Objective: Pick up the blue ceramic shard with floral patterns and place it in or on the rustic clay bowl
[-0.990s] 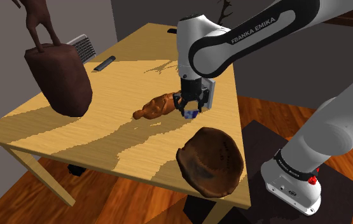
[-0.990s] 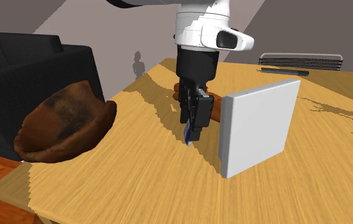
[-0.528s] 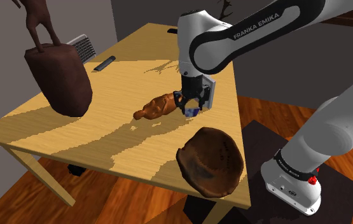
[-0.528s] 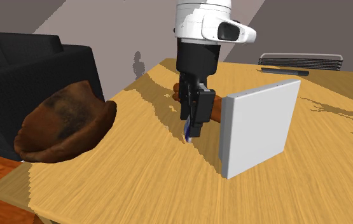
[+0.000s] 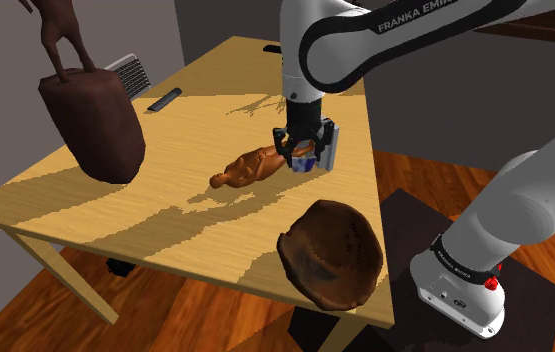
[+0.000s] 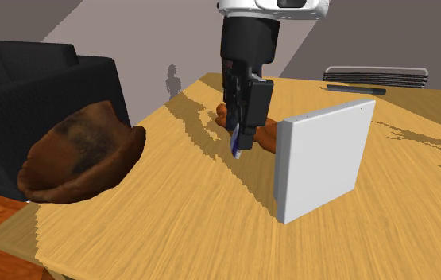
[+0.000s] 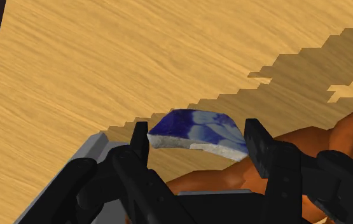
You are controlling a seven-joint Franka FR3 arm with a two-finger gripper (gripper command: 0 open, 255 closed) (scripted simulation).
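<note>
Clasping blue shard [image 7: 197, 129], claw [image 7: 198, 138] above table [image 7: 105, 63].

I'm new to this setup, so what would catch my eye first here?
The black gripper clasps a blue-and-white shard above the wooden table. A rough dark-brown bowl sits at the table's near corner, lower right of middle in the shoulder view.

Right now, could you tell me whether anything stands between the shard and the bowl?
Nothing visible does: only bare table lies between the blue shard, clasped in the fingers, and the brown bowl.
</note>
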